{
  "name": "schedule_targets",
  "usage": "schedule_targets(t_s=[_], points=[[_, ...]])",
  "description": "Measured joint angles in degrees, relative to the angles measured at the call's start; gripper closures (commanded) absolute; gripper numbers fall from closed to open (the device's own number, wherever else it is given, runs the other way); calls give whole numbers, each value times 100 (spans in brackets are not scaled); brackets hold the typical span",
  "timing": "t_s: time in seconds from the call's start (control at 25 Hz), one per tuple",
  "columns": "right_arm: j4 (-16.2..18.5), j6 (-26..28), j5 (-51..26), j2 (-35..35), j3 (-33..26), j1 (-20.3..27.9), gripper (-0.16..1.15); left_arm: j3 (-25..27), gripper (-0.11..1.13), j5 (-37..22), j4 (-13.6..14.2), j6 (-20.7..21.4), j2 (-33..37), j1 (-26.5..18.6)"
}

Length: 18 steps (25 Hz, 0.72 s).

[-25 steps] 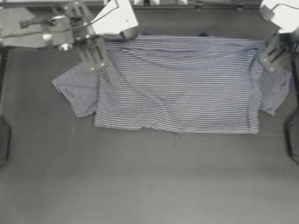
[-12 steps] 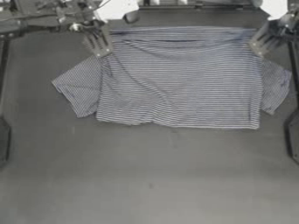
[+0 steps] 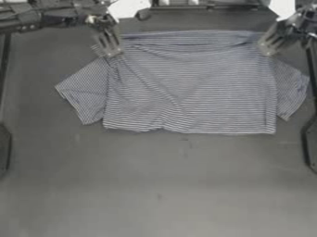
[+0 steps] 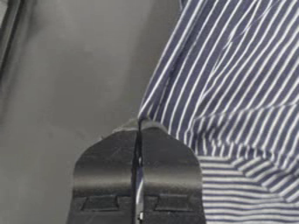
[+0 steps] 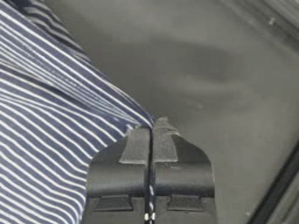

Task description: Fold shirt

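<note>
Overhead — dark table (image 3: pixel 155 185), shirt (image 3: pixel 186 83) spread, both hands pinching corners.

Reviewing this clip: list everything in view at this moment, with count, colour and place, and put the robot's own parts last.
shirt: one, navy-and-white striped, spread across the far half of the table, sleeves out to both sides, its far edge pulled taut between the two grippers.
table: one, dark grey, under everything; its near half shows bare.
left gripper: one, dark, at the shirt's far left corner; its fingers are closed on the cloth edge.
right gripper: one, dark, at the shirt's far right corner; its fingers are closed on the cloth edge.
</note>
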<state>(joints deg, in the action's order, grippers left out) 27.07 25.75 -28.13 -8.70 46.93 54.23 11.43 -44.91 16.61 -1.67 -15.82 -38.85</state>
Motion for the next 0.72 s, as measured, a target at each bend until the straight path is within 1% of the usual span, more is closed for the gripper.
schedule_targets(t_s=[0.12, 0.24, 0.36, 0.4, 0.48, 0.52, 0.6, 0.64, 0.68, 0.72], points=[[-18, 26, 79, 193, -9, 18, 91, -53, 96, -18, -18, 0, -97, 0], [-114, 26, 88, 299, -9, 18, 91, -62, 96, -35, -79, 0, -149, 0], [-185, 9, 88, 360, -9, 18, 87, -88, 94, -35, -176, 0, -158, 0], [-193, 9, 79, 369, -9, 26, 83, -105, 91, -44, -193, 0, -167, -9], [-202, 0, 70, 378, -9, 9, 71, -167, 81, -88, -211, 0, -167, 0], [-202, -18, 70, 369, -9, 9, 62, -202, 73, -123, -229, -9, -176, 18], [-211, -26, 79, 378, -9, -9, 40, -308, 54, -202, -290, -9, -176, 53], [-220, -35, 70, 378, -26, -35, 29, -360, 42, -246, -325, -9, -202, 62], [-229, -44, 70, 378, -35, -62, 20, -422, 31, -308, -378, -9, -246, 70], [-237, -53, 70, 378, -62, -88, 8, -483, 22, -378, -448, -9, -290, 79]])
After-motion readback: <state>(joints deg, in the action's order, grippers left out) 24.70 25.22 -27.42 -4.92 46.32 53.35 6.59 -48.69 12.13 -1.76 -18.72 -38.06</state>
